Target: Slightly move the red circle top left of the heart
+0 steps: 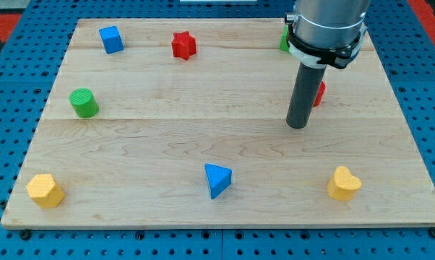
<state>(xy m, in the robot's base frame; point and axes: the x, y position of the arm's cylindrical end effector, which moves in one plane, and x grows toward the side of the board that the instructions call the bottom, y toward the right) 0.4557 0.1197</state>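
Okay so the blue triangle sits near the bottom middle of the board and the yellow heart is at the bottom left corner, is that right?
Not quite. The blue triangle does sit near the bottom middle of the board, but the camera view shows the yellow heart at the bottom right, not the bottom left.

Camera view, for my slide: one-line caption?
My tip beside the red circle, above the yellow heart.
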